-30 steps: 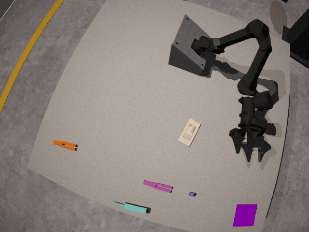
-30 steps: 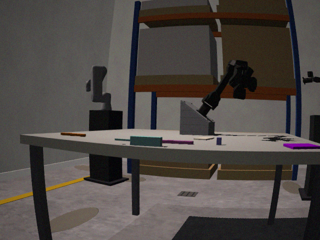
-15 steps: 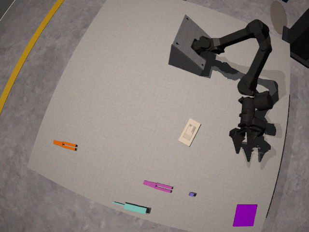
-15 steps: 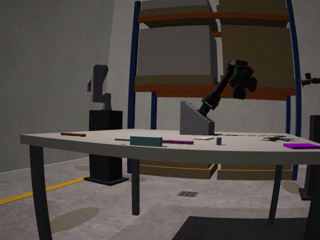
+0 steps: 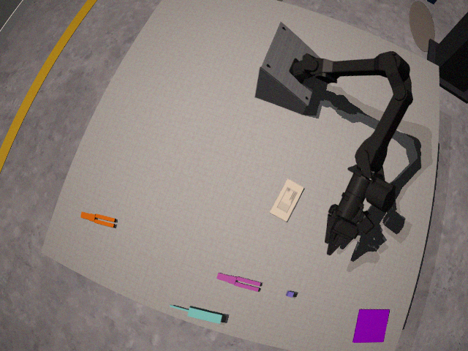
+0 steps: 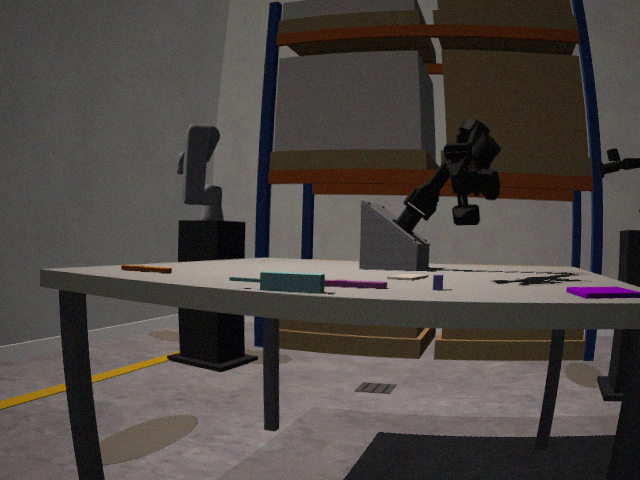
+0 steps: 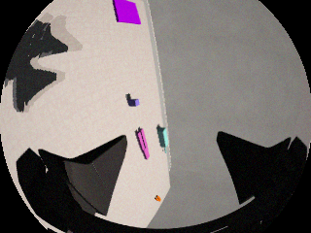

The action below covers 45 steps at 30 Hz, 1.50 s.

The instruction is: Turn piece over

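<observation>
The claw hangs high above the table, fingers spread wide with nothing between them, well to the side of the card. The step in hand looks like the approach: it should come down beside one long edge of the card, then tip it up with a finger resting on it through the turn. The card is a thin cream rectangle lying flat near the table's middle, its printed side up
</observation>
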Tool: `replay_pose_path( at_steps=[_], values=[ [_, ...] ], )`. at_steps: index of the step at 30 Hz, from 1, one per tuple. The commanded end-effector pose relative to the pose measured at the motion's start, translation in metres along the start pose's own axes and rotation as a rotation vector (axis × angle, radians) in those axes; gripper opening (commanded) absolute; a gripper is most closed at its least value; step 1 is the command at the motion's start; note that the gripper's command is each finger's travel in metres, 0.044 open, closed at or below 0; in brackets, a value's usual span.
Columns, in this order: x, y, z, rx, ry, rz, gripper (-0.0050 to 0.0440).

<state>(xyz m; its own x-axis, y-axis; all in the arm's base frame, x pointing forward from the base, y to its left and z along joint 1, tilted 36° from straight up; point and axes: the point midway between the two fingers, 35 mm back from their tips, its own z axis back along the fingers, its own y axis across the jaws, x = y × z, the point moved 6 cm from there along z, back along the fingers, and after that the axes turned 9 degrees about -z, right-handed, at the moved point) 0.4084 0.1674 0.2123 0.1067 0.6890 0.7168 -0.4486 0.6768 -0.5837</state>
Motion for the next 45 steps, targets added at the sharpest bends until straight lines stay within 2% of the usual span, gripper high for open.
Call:
replay_pose_path(
  at_steps=[1, 2, 9, 16, 18, 19, 26, 33, 35, 36, 45],
  values=[
    [-0.01, 0.001, -0.013, 0.078, 0.059, -0.061, 0.044],
    [-0.001, 0.001, -0.001, 0.012, 0.006, -0.008, 0.044],
    [-0.035, 0.012, -0.033, 0.247, 0.2, -0.204, 0.044],
    [-0.072, 0.021, -0.051, 0.45, 0.429, -0.452, 0.044],
    [-0.072, 0.021, -0.051, 0.45, 0.429, -0.452, 0.044],
    [-0.061, 0.024, -0.047, 0.406, 0.361, -0.369, 0.044],
    [-0.095, 0.03, -0.056, 0.576, 0.612, -0.651, 0.044],
    [-0.125, 0.032, -0.056, 0.704, 0.888, -0.97, 0.044],
    [-0.125, 0.032, -0.056, 0.704, 0.888, -0.97, 0.044],
    [-0.116, 0.035, -0.056, 0.673, 0.8, -0.855, 0.044],
    [-0.138, 0.032, -0.053, 0.759, 1.063, -1.169, 0.044]
  ],
)
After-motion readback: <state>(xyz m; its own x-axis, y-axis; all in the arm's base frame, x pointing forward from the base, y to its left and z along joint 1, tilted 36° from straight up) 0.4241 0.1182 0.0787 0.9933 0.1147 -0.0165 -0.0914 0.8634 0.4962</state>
